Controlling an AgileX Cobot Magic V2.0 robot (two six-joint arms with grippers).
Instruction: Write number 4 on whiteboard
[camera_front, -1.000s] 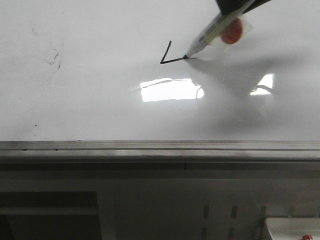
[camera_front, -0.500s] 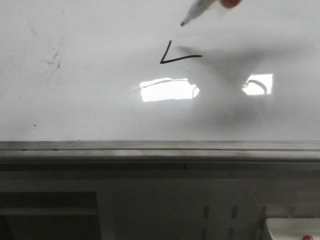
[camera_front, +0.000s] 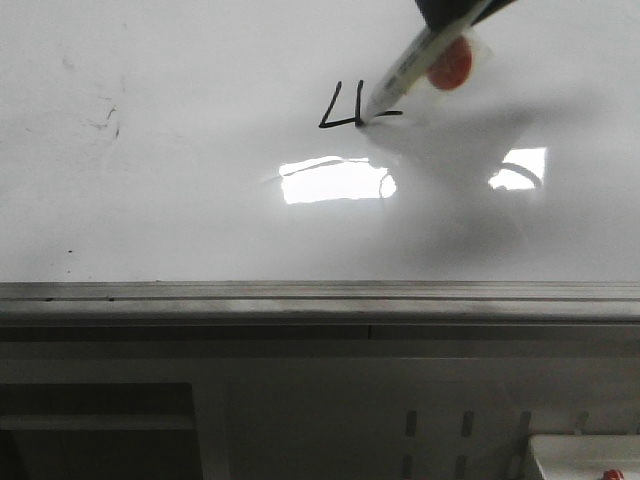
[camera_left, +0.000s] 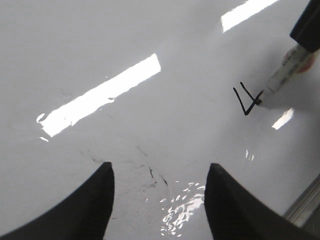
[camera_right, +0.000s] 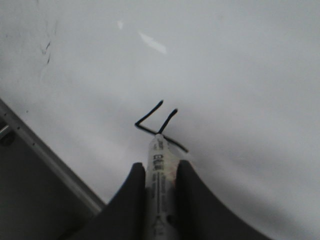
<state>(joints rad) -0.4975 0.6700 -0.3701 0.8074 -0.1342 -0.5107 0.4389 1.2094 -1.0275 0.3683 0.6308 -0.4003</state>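
With the marker (camera_front: 415, 62) clenched in the right gripper (camera_right: 159, 172) and the left gripper (camera_left: 159, 200) released, the 4 (camera_front: 352, 106) on the whiteboard (camera_front: 180, 200) could be spoiled if the stem is cut short or smeared by tip slip.

Glossy whiteboard (camera_front: 200, 200), grey metal edge strip (camera_front: 300, 295)

The marker (camera_front: 400, 78) is down on the whiteboard (camera_front: 180, 200) again; half a second ago its tip hangs above the surface, clear of the ink. The tip now touches the crossbar of the number 4 (camera_front: 352, 108). A new short vertical stroke stands above the crossbar, where before there is only the slanted stroke and the crossbar. The right tool (camera_right: 159, 186) is back at the upper edge of the front view.
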